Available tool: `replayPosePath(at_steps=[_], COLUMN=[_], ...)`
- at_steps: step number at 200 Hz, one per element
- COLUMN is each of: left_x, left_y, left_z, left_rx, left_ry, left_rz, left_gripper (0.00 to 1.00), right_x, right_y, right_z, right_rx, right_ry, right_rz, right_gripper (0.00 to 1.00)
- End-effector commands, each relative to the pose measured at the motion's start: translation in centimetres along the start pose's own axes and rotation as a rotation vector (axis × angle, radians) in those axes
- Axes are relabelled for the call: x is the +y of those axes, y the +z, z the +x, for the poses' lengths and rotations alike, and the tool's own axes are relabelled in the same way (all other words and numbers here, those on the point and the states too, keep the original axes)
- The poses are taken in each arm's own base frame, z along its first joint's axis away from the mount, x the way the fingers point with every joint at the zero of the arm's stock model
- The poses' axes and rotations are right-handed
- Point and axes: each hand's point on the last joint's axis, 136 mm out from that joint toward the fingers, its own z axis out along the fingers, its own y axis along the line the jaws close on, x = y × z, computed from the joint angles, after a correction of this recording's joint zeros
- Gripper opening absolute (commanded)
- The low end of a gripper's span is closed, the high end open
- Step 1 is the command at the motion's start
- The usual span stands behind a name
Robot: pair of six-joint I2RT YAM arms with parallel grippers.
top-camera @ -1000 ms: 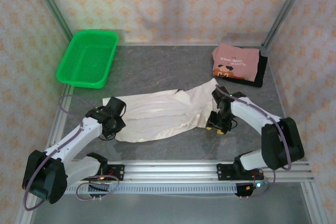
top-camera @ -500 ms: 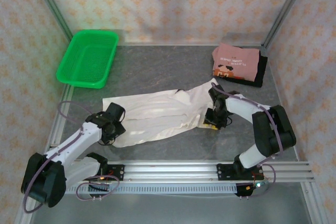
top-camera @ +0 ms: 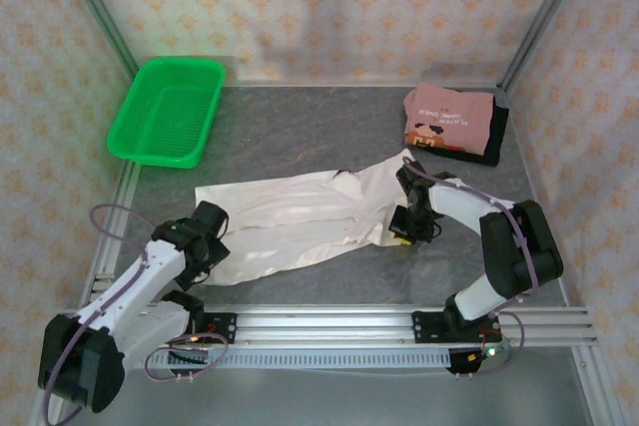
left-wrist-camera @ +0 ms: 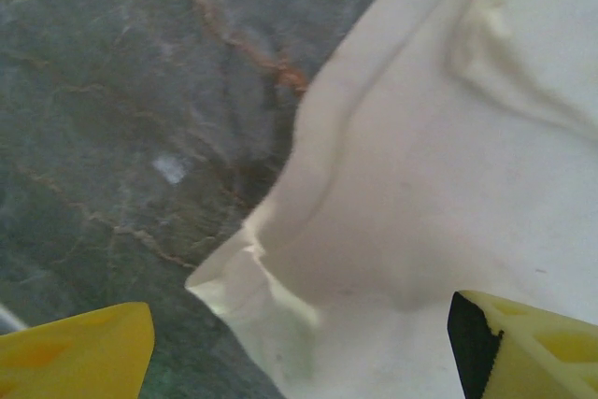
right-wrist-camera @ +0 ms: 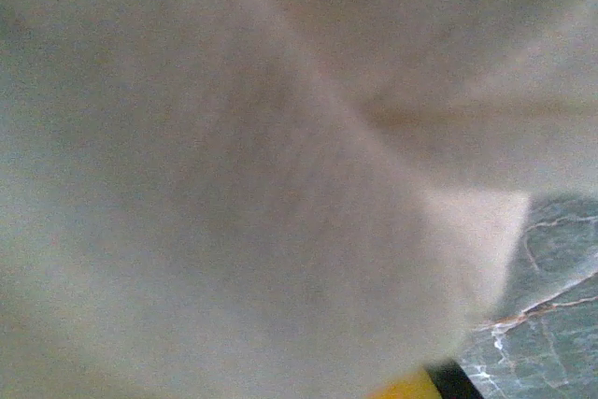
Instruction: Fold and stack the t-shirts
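Note:
The cream-white t-shirt point(top-camera: 300, 221) lies stretched across the middle of the table as a long, rumpled band. My left gripper point(top-camera: 210, 246) is at its near-left corner, open; in the left wrist view its yellow fingers point(left-wrist-camera: 84, 357) stand wide apart over the shirt's corner point(left-wrist-camera: 280, 324), holding nothing. My right gripper point(top-camera: 404, 229) is shut on the shirt's right edge. In the right wrist view cream cloth point(right-wrist-camera: 262, 184) covers the jaws, with one yellow fingertip point(right-wrist-camera: 406, 388) showing. The folded dusty-pink t-shirt point(top-camera: 449, 119) lies on the black t-shirt point(top-camera: 496, 135) at the back right.
A green mesh basket point(top-camera: 168, 112) stands at the back left. Bare grey table point(top-camera: 300, 137) shows between the basket and the folded stack. Frame posts rise at both back corners, and a metal rail runs along the near edge.
My left gripper opened, let go of the shirt's left end and drew back toward the near left. My right gripper moved in on the shirt's right edge and shut on it.

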Motion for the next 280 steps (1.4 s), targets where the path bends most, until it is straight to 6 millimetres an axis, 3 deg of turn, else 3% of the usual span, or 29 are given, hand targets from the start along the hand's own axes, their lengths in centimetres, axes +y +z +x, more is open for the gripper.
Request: replayPosePath(at_steps=[1, 86, 116, 158, 235, 262, 280], left_x=[1.8, 2.0, -0.5, -2.2, -10.2, -13.2, -13.6], left_y=[0.2, 0.7, -0.1, 1.0, 3.6, 3.3, 2.0], left_z=[-0.4, 0.2, 0.2, 0.2, -2.0, -3.2, -3.8], left_rx=[-0.013, 0.039, 0.058, 0.103, 0.125, 0.117, 0.106], left_ry=[-0.018, -0.058, -0.069, -0.024, 0.062, 0.111, 0.132], left_rz=[-0.115, -0.119, 0.019, -0.011, 0.08, 0.122, 0.136], left_gripper=[0.83, 0.77, 0.77, 0.76, 0.75, 0.75, 0.75], right_x=[-0.7, -0.5, -1.0, -1.9, -6.7, -7.1, -6.6], right_y=[-1.5, -2.9, -3.5, -3.1, -4.0, -4.5, -4.5], right_z=[-0.9, -1.7, -3.0, -4.6, -5.5, -5.6, -5.6], right_rx=[-0.064, -0.108, -0.142, -0.15, -0.222, -0.241, -0.23], right_ry=[0.016, 0.03, 0.077, 0.151, 0.33, 0.353, 0.351], right_rz=[0.049, 0.036, 0.033, 0.036, 0.053, 0.04, 0.016], right_gripper=[0.03, 0.02, 0.02, 0.03, 0.0, 0.0, 0.0])
